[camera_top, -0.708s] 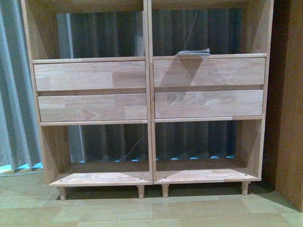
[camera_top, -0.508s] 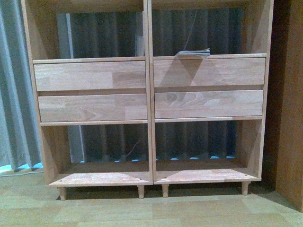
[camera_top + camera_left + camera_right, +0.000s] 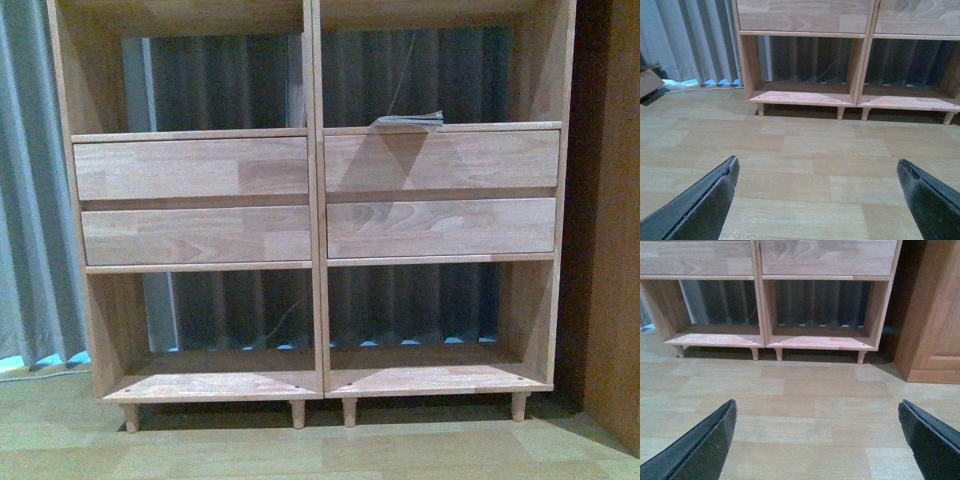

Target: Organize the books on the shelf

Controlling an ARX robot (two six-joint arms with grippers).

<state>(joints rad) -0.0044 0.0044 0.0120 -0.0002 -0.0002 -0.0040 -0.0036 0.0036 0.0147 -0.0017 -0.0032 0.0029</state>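
Books (image 3: 410,121) were found lying flat as a thin stack in the upper right compartment of the shelf (image 3: 535,300), at about 1 o'clock from shelf centre in the front view. They rested on the board just above the top right drawer front (image 3: 440,160). Front edges were at the lip, possibly just over it; this could not be resolved.

Risks judged from there:
- Flat, floppy soft-covers offered little edge to a gripper. Only a cover or a few pages could be pinched, and the rest fanned open or dropped.
- Compartments were open-backed, with the curtain (image 3: 230,80) visible straight through. The stack could be pushed out the rear by a frontal nudge.
- A thin cable (image 3: 402,70) was hanging at 12 o'clock of the books. A snag was judged likely on an approach from above.
- The divider (image 3: 316,90) stood near, at 9 o'clock of the stack, and could be clipped by a wide-spread gripper.

Left gripper (image 3: 816,200) and right gripper (image 3: 817,440) were both spread wide with nothing held, low over the floor (image 3: 805,145) and well apart from the books. A long upward reach was needed, so the drawer front could be struck on the way. A cabinet (image 3: 935,315) stood just beside the shelf at 3 o'clock, crowding the right arm.
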